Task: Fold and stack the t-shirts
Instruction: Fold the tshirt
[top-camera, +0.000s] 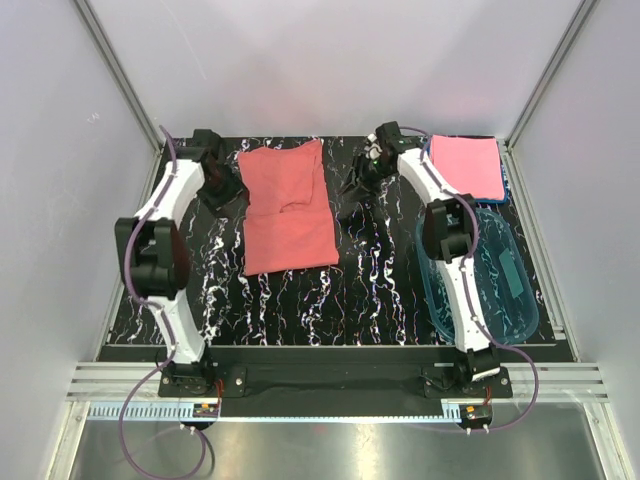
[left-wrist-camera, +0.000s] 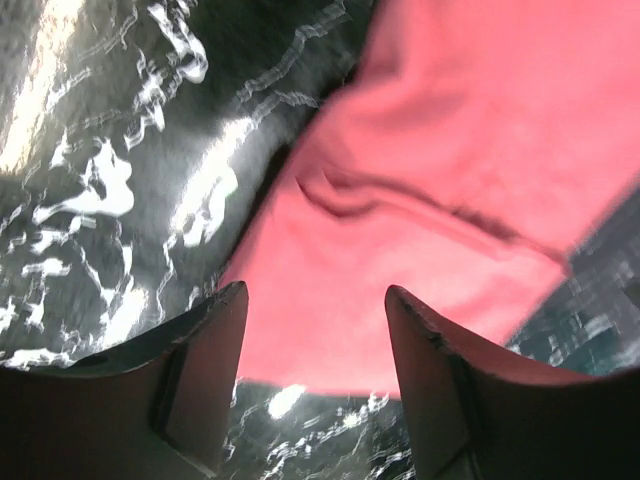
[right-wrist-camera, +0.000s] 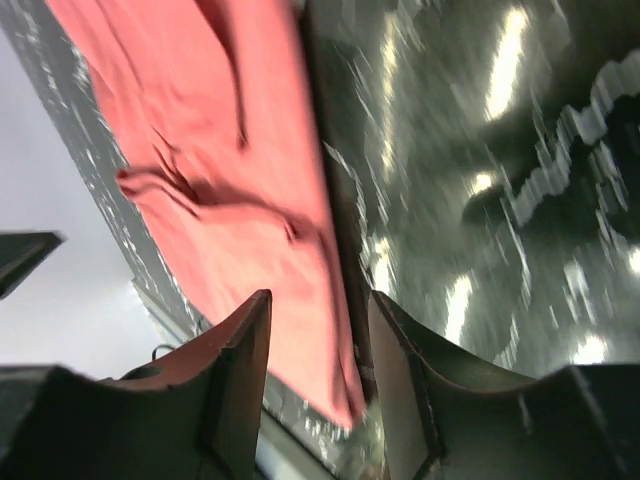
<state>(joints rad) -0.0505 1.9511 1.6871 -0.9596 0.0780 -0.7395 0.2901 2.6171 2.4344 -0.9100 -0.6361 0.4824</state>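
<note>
Jaws both parted, empty | salmon t-shirt (top-camera: 290, 205) flat — pink t-shirt (top-camera: 466, 165) folded | blue tub (top-camera: 524, 326): dark rectangle (top-camera: 512, 272) inside

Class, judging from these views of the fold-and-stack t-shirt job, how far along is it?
Done: a folded pink t-shirt lies on a blue one at the far right corner. In hand: the salmon t-shirt lies mid-table, partly folded into a long panel. The left gripper and right gripper flank its middle, jaws open, gripping nothing. Left: fold it square and stack it on the pink one.
</note>
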